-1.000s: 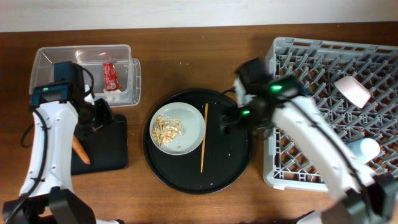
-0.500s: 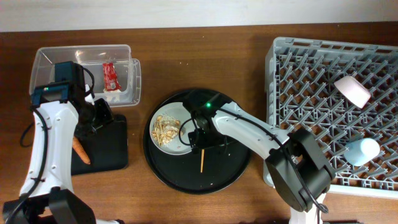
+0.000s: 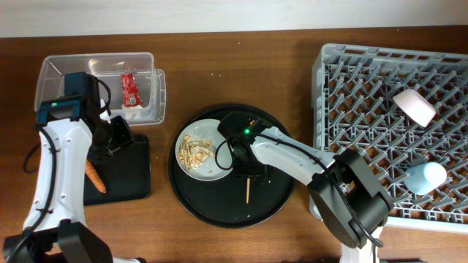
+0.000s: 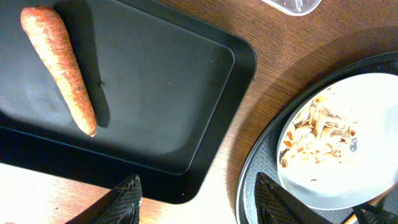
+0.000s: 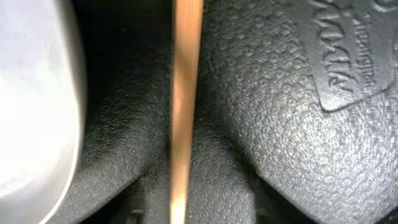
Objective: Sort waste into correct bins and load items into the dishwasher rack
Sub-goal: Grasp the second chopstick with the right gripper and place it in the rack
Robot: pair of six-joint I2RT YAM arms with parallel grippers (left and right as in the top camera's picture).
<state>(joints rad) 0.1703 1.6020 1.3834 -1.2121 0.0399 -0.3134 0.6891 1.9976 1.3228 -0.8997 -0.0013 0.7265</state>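
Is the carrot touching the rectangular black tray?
Touching. The left wrist view shows the carrot lying flat on the floor of the black tray, with no gap under it.

Robot test room, made up like kitchen clean-up spot. Brown wood table (image 3: 292, 66) by plain pale wall (image 3: 219, 11). Two white and black robot arms work at table: left arm (image 3: 53, 161), right arm (image 3: 292, 157), small green lights on, black wires showing. Kitchen things sit right on table top: big grey dishwasher rack (image 3: 365, 95), round black tray (image 3: 270, 201) under plate (image 3: 208, 131) of food scraps (image 3: 196, 153), clear tub (image 3: 146, 88), flat black tray (image 3: 135, 175) holding carrot (image 3: 95, 177). Looks more like lab than real home.
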